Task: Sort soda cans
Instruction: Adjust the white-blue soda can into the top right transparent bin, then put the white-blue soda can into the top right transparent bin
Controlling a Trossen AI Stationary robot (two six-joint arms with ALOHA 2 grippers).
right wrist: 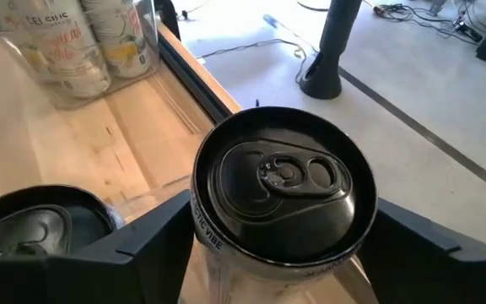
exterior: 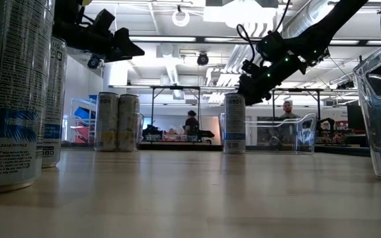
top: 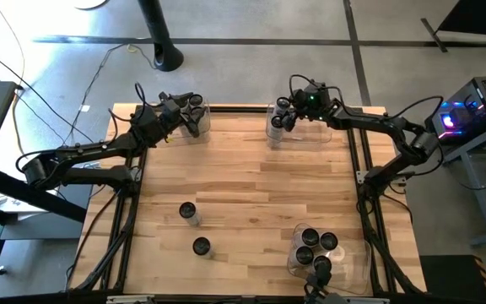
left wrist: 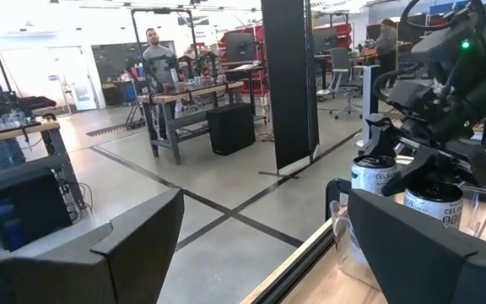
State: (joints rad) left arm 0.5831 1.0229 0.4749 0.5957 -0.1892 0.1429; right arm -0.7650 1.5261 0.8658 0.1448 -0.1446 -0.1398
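Standing at the far left corner of the counter, a clear bin holds soda cans, two of them showing side by side in the low view. The left end effector hangs over that bin with its fingers spread and nothing between them.

Two loose cans stand upright on the bare wood nearer the front: one left of centre and another just in front of it, apart from each other.

At the far right corner a second clear bin holds two cans at its left end. The right end effector sits over one of these, its fingers flanking the can's sides; whether they press it I cannot tell.

A third clear bin at the front right edge holds a cluster of about four upright cans.
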